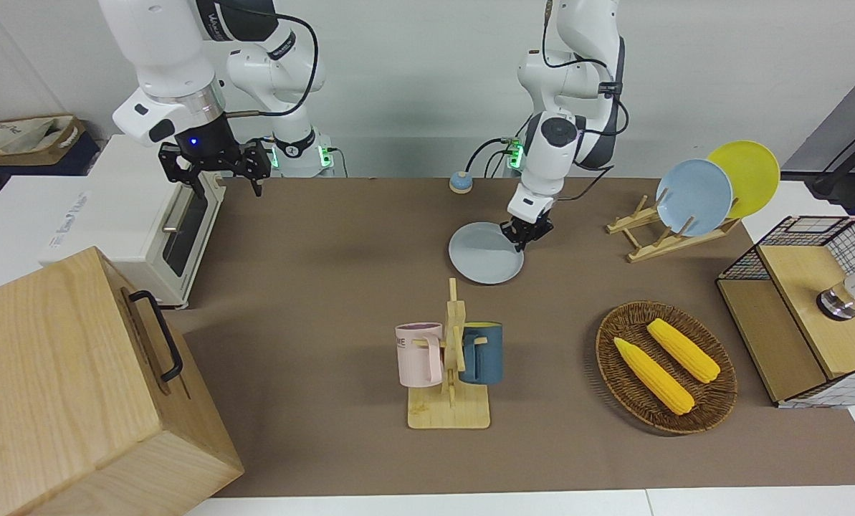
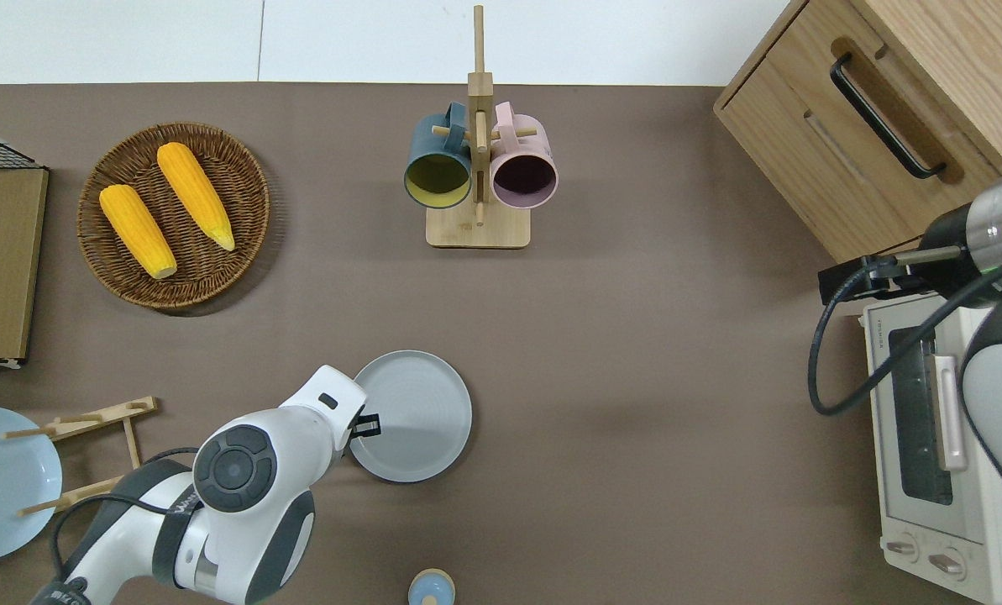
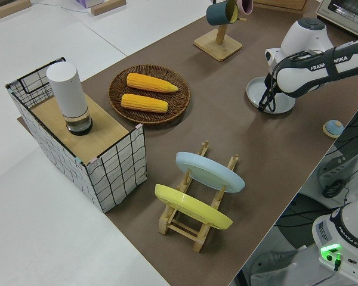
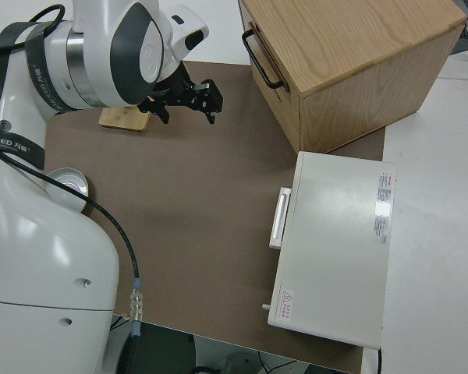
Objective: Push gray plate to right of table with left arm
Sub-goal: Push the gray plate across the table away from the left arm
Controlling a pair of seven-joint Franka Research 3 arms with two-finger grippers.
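Bare desk (image 2: pixel 635 403) lay open toward the right arm's end; the gray plate (image 2: pixel 421 416) touched the left gripper (image 2: pixel 367 425), jaws narrow.

Plain white room, brown tabletop (image 1: pixel 341 236) with white edges.
Pale bare wall (image 1: pixel 413 64) past the robots' side, evenly lit, soft shadows on the matte top. Large wooden cabinet (image 1: pixel 61 387) with a black handle at the right arm's end, white toaster oven (image 1: pixel 147 215) beside it, nearer to the robots. Wire-sided wooden crate (image 1: pixel 807 315) at the left arm's end. Brown bag (image 1: pixel 26 140) on a dark surface near the oven.
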